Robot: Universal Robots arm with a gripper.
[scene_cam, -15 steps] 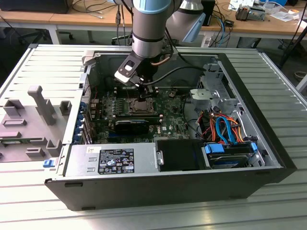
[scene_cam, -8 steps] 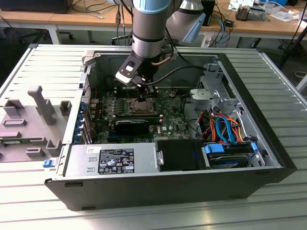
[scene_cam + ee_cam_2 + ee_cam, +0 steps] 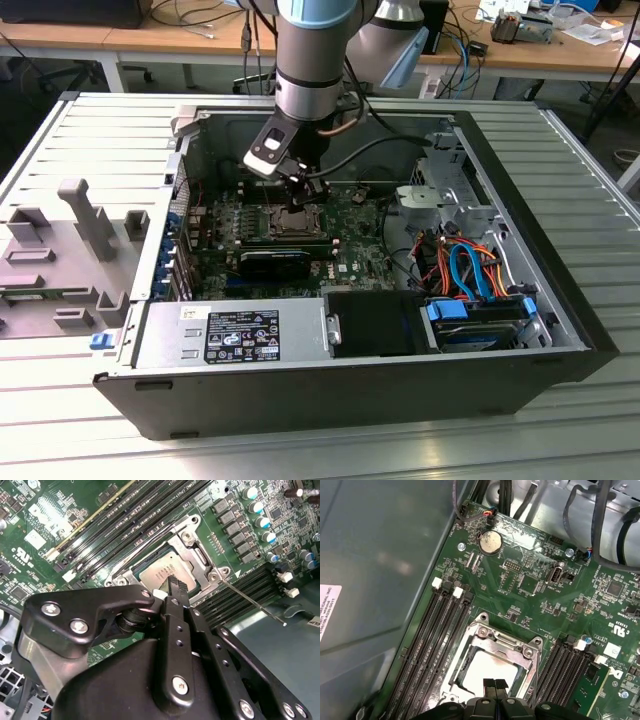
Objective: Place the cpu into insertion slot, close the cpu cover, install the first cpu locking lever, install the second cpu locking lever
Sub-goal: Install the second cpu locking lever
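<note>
While the ribbed metal tabletop [image 3: 560,150] spreads widest of all, a big dark computer case [image 3: 350,385] lies open on it, a boxy steel shell with a grey power supply [image 3: 230,330] at about 7 o'clock of its interior and a tangle of orange and blue cables [image 3: 470,270] toward 4 o'clock. A grey and pale-blue robot arm [image 3: 310,60] comes down from 12 o'clock into the case. Under it lies the green board [image 3: 530,580], glossy and dense with tiny parts, with long black memory slots [image 3: 427,650] running in ribbed rows either side of the socket and a round silver coin battery [image 3: 490,542] toward 12 o'clock of the first wrist view.

Matte black, angular and studded with screw heads, the hand [image 3: 176,586] has its two ridged fingertips pressed together, pinching nothing, and sits right over the near edge of the chip.

Next smaller, the insertion slot [image 3: 492,670] is a square of bright stamped steel with screws at its corners. Its cpu cover [image 3: 197,560], a thin silvery frame, lies flat around the chip in the second wrist view. Beside it a thin wire locking lever [image 3: 255,605] angles out toward 4 o'clock, clear of the frame.

Smallest, the cpu [image 3: 162,572] sits inside the slot, a flat square with a dull, smooth silver-grey top carrying faint print.
</note>
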